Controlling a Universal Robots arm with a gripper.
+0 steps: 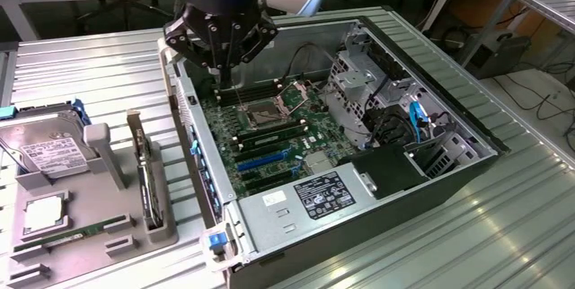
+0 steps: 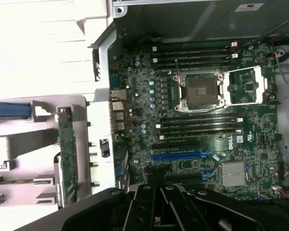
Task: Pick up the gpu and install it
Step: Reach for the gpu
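The gpu (image 1: 145, 171) stands on its long edge in a slot of the grey holder (image 1: 166, 228) at the exterior view's left, just outside the open computer case (image 1: 449, 168). Its silver bracket end points away from the case's front. In the wrist view the gpu (image 2: 66, 154) appears as a thin green-edged strip beside the case wall. My gripper (image 1: 218, 68) hangs over the motherboard (image 1: 269, 124) near the memory slots, well apart from the gpu. It is shut on nothing, its black fingers meeting in the wrist view (image 2: 157, 190).
A silver hard drive (image 1: 45, 151), a processor chip (image 1: 43, 211) and a green memory stick (image 1: 77, 234) also sit in the holder. Inside the case are a blue expansion slot (image 2: 176, 156), the open processor socket (image 2: 201, 91), a drive cage (image 1: 359, 77) and the power supply (image 1: 314, 195).
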